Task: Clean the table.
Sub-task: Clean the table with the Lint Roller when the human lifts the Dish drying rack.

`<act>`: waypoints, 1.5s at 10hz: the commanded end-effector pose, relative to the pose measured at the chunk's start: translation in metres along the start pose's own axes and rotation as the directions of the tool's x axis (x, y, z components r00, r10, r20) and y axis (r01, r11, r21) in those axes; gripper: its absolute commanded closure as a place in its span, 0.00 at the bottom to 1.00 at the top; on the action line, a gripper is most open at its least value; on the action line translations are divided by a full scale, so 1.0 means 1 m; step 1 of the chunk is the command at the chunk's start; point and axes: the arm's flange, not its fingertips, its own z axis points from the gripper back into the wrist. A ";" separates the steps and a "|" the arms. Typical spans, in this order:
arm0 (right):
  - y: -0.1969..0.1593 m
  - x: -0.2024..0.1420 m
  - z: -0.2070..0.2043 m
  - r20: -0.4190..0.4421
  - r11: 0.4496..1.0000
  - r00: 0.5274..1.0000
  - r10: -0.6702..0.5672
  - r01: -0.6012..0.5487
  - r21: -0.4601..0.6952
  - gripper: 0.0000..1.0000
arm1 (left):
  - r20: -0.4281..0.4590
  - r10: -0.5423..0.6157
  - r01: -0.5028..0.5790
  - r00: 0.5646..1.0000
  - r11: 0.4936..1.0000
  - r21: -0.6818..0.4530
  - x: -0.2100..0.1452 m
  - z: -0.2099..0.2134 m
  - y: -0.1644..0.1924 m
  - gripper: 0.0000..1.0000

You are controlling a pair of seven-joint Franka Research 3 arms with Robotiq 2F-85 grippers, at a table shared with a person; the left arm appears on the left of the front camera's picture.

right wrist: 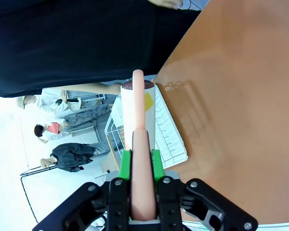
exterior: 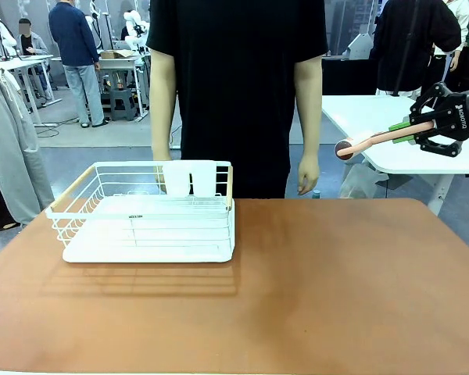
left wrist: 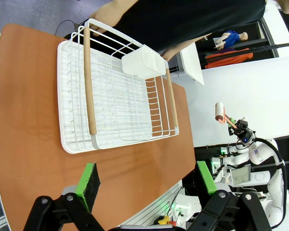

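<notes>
Right gripper point(exterior: 413, 131) clenched on lint roller point(exterior: 367, 143) handle, raised off the table point(exterior: 336, 297) far right corner, roller axis pointing left, tabletop below-left of it; left gripper point(left wrist: 147, 178) spread empty above the table.

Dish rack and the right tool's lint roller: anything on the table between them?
Nothing. The front view shows bare table between the dish rack and the lint roller, which the right tool holds up off the far right corner.
</notes>
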 end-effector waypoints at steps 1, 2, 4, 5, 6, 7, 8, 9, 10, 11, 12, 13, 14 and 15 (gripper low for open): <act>0.000 0.000 0.000 0.000 1.000 1.000 -0.001 0.001 0.001 0.90 | 0.007 -0.002 0.003 1.000 1.000 -0.016 0.000 0.002 0.000 0.00; 0.000 0.000 0.000 0.000 1.000 1.000 -0.001 0.001 0.001 0.90 | 0.007 -0.002 0.003 1.000 1.000 -0.016 0.000 0.002 0.000 0.00; 0.000 0.000 0.000 0.000 1.000 1.000 -0.001 0.001 0.001 0.90 | 0.007 -0.002 0.003 1.000 1.000 -0.016 0.000 0.002 0.000 0.00; 0.000 0.000 0.000 0.000 1.000 1.000 -0.001 0.001 0.001 0.90 | 0.007 -0.002 0.003 1.000 1.000 -0.016 0.000 0.002 0.000 0.00; 0.000 0.000 0.000 0.000 1.000 1.000 -0.001 0.001 0.001 0.90 | 0.007 -0.002 0.003 1.000 1.000 -0.016 0.000 0.002 0.000 0.00; 0.000 0.000 0.000 0.000 1.000 1.000 -0.001 0.001 0.001 0.90 | 0.007 -0.002 0.003 1.000 1.000 -0.016 0.000 0.002 0.000 0.00; 0.000 0.000 0.000 0.000 1.000 1.000 -0.001 0.001 0.001 0.90 | 0.007 -0.002 0.003 1.000 1.000 -0.016 0.000 0.002 0.000 0.00; 0.000 0.000 0.000 0.000 1.000 1.000 -0.001 0.001 0.001 0.90 | 0.007 -0.002 0.003 1.000 1.000 -0.016 0.000 0.002 0.000 0.00; 0.000 0.000 0.000 0.000 1.000 1.000 -0.001 0.001 0.001 0.90 | 0.007 -0.002 0.003 1.000 1.000 -0.016 0.000 0.002 0.000 0.00; 0.000 0.000 0.000 0.000 1.000 1.000 -0.001 0.001 0.001 0.90 | 0.007 -0.002 0.003 1.000 1.000 -0.016 0.000 0.002 0.000 0.00; 0.000 0.000 0.000 0.000 1.000 1.000 -0.001 0.001 0.001 0.90 | 0.007 -0.002 0.003 1.000 1.000 -0.016 0.000 0.002 0.000 0.00; 0.000 0.000 0.000 0.000 1.000 1.000 -0.001 0.001 0.001 0.90 | 0.007 -0.002 0.003 1.000 1.000 -0.016 0.000 0.002 0.000 0.00; 0.000 0.000 0.000 0.000 1.000 1.000 -0.001 0.001 0.001 0.90 | 0.007 -0.002 0.003 1.000 1.000 -0.016 0.000 0.002 0.000 0.00; 0.000 0.000 0.000 0.000 1.000 1.000 -0.001 0.001 0.001 0.90 | 0.007 -0.002 0.003 1.000 1.000 -0.016 0.000 0.002 0.000 0.00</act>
